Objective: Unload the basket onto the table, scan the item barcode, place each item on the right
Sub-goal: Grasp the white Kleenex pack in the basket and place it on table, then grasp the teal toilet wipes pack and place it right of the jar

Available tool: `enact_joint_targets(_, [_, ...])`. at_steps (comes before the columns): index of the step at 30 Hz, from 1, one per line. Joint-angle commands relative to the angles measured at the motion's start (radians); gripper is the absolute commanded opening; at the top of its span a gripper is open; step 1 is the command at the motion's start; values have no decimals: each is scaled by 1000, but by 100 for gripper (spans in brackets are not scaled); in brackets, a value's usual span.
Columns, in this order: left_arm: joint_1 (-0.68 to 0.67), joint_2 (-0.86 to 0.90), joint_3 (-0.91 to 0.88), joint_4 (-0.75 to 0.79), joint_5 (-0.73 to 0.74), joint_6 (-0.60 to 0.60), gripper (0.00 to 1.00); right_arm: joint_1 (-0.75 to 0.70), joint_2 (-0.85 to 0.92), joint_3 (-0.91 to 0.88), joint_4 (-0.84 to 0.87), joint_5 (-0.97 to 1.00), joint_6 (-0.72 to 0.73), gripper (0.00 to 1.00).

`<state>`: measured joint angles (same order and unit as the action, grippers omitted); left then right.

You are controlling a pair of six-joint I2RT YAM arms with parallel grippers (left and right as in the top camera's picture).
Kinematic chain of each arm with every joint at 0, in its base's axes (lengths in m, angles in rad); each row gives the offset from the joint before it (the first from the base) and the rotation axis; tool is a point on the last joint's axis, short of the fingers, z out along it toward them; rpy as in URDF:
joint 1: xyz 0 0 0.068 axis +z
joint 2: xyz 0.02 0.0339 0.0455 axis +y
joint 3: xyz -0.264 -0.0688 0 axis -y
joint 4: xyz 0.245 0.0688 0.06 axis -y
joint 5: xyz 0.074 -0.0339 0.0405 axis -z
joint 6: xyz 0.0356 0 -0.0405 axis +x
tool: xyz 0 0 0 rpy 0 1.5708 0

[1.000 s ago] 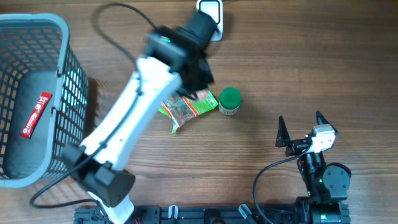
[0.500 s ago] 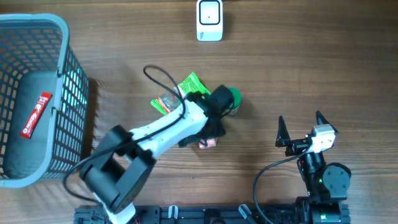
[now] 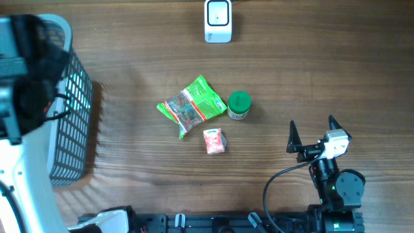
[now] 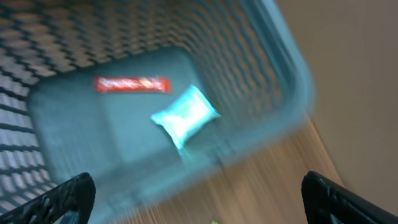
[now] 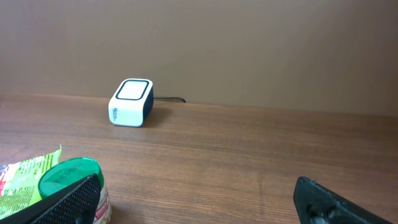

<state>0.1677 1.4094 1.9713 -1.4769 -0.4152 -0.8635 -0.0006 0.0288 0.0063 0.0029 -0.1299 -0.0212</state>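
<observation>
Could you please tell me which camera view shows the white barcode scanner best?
The right wrist view: the white barcode scanner sits whole, top face, side and cable visible. The overhead view shows only its top, at the frame edge. The left wrist view misses it, showing the basket.

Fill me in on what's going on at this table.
The left gripper hangs open and empty over the basket, with a pale packet and a red bar inside it. On the table sit a green packet, a small red packet and a green-lidded jar, with the scanner at the far edge. The right gripper rests open, holding nothing.
</observation>
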Motion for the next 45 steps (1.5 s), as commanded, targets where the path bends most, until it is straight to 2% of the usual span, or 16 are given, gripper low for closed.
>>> enact_joint_targets(1, [216,58,-94,115,123,278,100,0,-6,-1,4,6,-3,100])
enact_joint_targets(5, [390,107,-293,350,496,620,100,0,-6,-1,4,7,-2,100])
enact_joint_targets(8, [453,198,-371,427,628,822,100,0,-6,-1,4,7,-2,100])
enact_joint_targets(16, [433,481,-371,557,722,913,100,0,-6,-1,4,7,-3,100])
enact_joint_targets(23, [392,679,-371,550,721,992,100,0,-6,-1,4,6,-2,100])
enact_joint_targets(26, [367,715,-371,529,702,991,100,0,-6,-1,4,7,-3,100])
enact_joint_targets(27, [366,716,-371,518,669,991,87,0,-6,-1,4,7,-2,100])
enact_joint_targets(28, [367,711,-369,497,605,990,43,0,-6,-1,4,7,-2,100])
enact_joint_targets(29, [369,709,-365,479,567,985,25,0,-6,-1,4,6,-3,100])
enact_joint_targets(30, [370,704,-354,450,510,964,20,0,-6,-1,4,6,-3,100])
enact_joint_targets(32, [379,673,-299,399,393,848,16,0,-6,-1,4,7,-2,100])
enact_joint_targets(34, [383,631,-208,322,361,825,16,0,-6,-1,4,7,-2,100])
enact_joint_targets(38, [384,478,171,115,366,736,15,0,-6,-1,4,6,-3,100])
enact_joint_targets(40, [377,388,337,55,515,613,18,0,-6,-1,4,7,-2,100])
enact_joint_targets(42, [317,262,381,84,827,559,16,0,-6,-1,4,7,-3,100])
enact_joint_targets(45, [26,195,381,159,908,563,18,0,-6,-1,4,7,-2,99])
